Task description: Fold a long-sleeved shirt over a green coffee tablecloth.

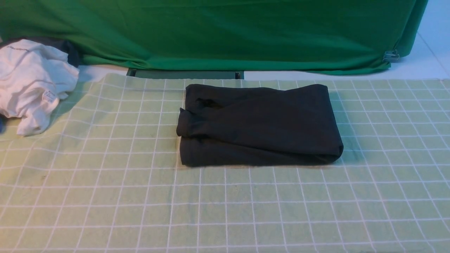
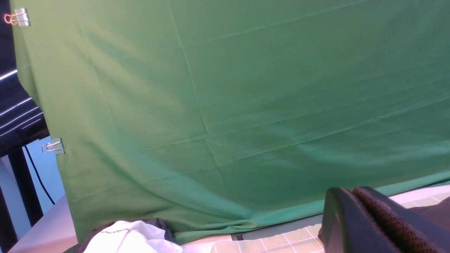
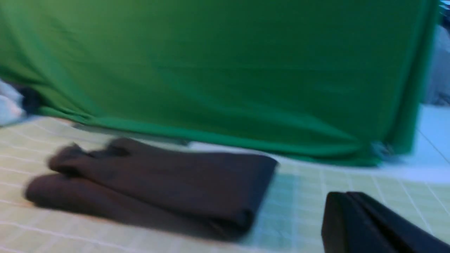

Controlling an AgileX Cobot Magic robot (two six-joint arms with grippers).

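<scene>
My left tool (image 2: 355, 211) is pressed together, pinching nothing, and my right tool (image 3: 348, 218) is pressed together too, empty. The long-sleeved shirt (image 1: 258, 124) lies folded into a black rectangle mid-counter, toward the far edge of the green coffee tablecloth (image 1: 225, 211). A white garment (image 1: 31, 84) is crumpled at the far left corner.

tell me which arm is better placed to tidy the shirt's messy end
Left, probably. The bunched end of the shirt lies toward the robot's left. The left gripper and the right gripper are both shut and clear of it, so neither has a head start.
</scene>
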